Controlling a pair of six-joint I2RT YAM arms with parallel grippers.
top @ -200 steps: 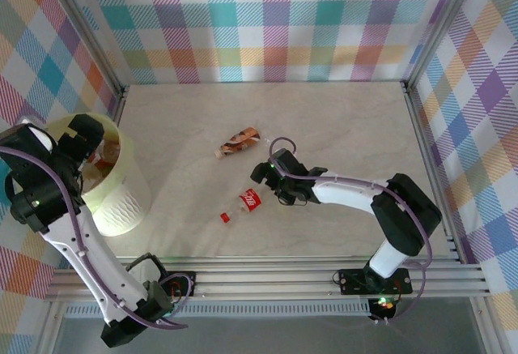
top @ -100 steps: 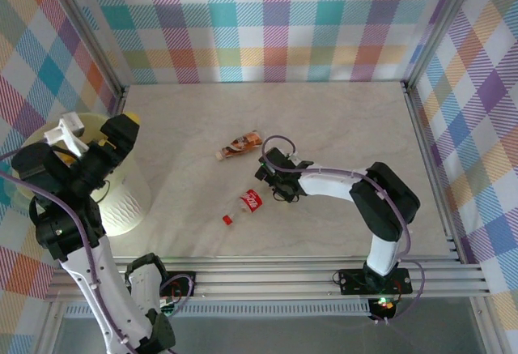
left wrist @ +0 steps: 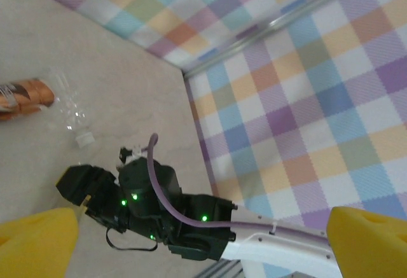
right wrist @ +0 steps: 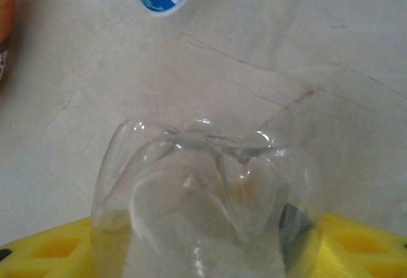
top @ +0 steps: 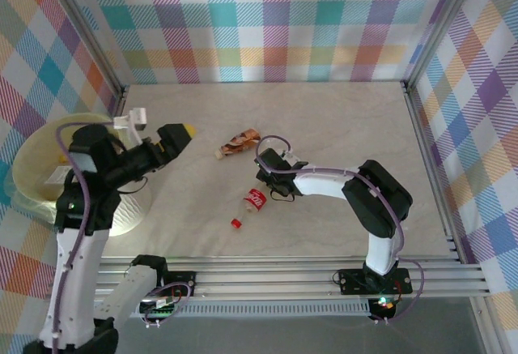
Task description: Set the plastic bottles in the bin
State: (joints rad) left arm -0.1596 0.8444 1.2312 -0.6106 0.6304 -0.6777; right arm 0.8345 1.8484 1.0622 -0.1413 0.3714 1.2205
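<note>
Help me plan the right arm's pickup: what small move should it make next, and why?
Probably squeeze the right gripper firmly onto the clear bottle before any lift. The bottle lies on the table with its base between the yellow fingers, but a firm grip isn't evident yet.

The top external camera looks down from above and behind over the whole bench (top: 340, 143). The left wrist camera faces the right arm (left wrist: 191, 221), which the top view also shows. The right wrist camera hugs a clear bottle (right wrist: 203, 189).
</note>
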